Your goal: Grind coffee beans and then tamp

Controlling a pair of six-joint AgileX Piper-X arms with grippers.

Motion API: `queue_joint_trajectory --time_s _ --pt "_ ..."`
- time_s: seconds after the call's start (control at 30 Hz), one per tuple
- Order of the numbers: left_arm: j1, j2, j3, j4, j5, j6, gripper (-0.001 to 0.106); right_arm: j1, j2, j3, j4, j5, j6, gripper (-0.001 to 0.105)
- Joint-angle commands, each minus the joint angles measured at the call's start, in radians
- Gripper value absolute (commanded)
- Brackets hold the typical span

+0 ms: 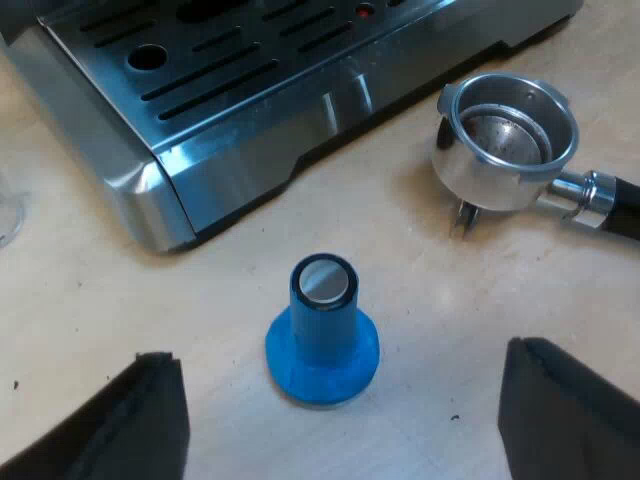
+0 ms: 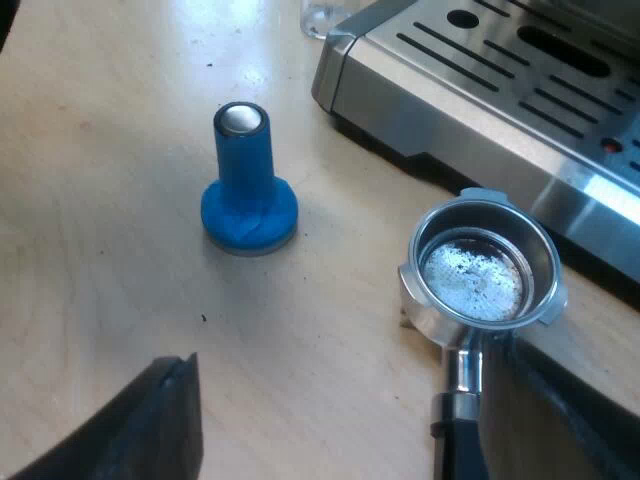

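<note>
A blue tamper (image 1: pixel 322 335) with a silver top stands upright on the light wooden table, just before my left gripper (image 1: pixel 338 370), which is open, its two black fingers wide apart on either side. The metal holder (image 1: pixel 505 140) lies loose on the table close to the espresso machine's front edge. Its basket faces up and holds only speckled residue (image 2: pixel 478 278). My right gripper (image 2: pixel 340 355) is open above the table, and the holder's dark handle (image 2: pixel 455 440) runs toward it, close by one finger (image 2: pixel 565 420). The tamper (image 2: pixel 248 185) stands a short way from the holder.
The espresso machine's slotted steel drip tray (image 1: pixel 250 90) borders the work area, seen also in the right wrist view (image 2: pixel 520 90). The base of a clear measuring glass (image 2: pixel 320 15) stands at the machine's corner. Bare tabletop (image 2: pixel 100 250) surrounds the tamper.
</note>
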Motion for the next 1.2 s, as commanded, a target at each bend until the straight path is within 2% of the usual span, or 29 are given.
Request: queue_joint_trajectory --time_s 0.03,0.2,0.43,0.8,0.9,1.03,1.2 --pt "-0.005 0.000 0.011 -0.017 -0.011 0.003 0.066 0.000 -0.007 0.029 -0.073 0.016 -0.003 0.062" --pt "-0.005 0.000 0.021 -0.027 -0.011 0.003 0.066 0.000 -0.007 0.044 -0.120 0.039 -0.012 0.062" --pt "-0.005 0.023 0.061 -0.101 -0.011 0.003 0.066 0.000 -0.007 0.044 -0.120 0.039 -0.012 0.062" --pt "-0.005 0.224 0.069 -0.243 -0.033 0.003 0.066 0.000 -0.007 0.044 -0.120 0.037 -0.012 0.062" --pt "-0.005 0.286 0.069 -0.277 -0.024 0.003 0.066 0.000 -0.007 0.044 -0.120 0.037 -0.012 0.062" --pt "-0.005 0.366 0.069 -0.356 0.028 0.003 0.066 0.000 -0.007 0.044 -0.120 0.037 -0.012 0.062" --pt "-0.005 0.437 0.069 -0.443 0.028 0.003 0.066 0.000 -0.007 0.044 -0.120 0.037 -0.012 0.062"
